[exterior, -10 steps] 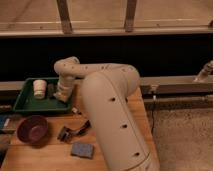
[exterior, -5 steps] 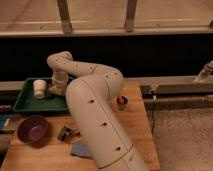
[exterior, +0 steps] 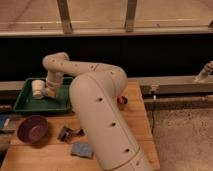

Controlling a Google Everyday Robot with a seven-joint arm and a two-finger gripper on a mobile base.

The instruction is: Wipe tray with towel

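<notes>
Here the tray (exterior: pixel 22 106) holds a white cup (exterior: pixel 37 88) and the gripper (exterior: pixel 50 92), clamped shut, hangs over the tray just beside the cup; the bowl (exterior: pixel 33 129) sits outside.

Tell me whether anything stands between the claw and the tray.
Nothing visible does. The claw, closed, is above the tray. The white cup stands in the tray close beside the claw, on its camera-left side, not under it.

This looks like a robot test lab, not a home: a wooden table (exterior: pixel 136 112) on a speckled grey floor (exterior: pixel 182 135), under glass panes (exterior: pixel 95 15), carries a tray (exterior: pixel 22 104), bowl (exterior: pixel 33 129) and sponge (exterior: pixel 81 149), with the gripper (exterior: pixel 50 91) over the tray.
</notes>
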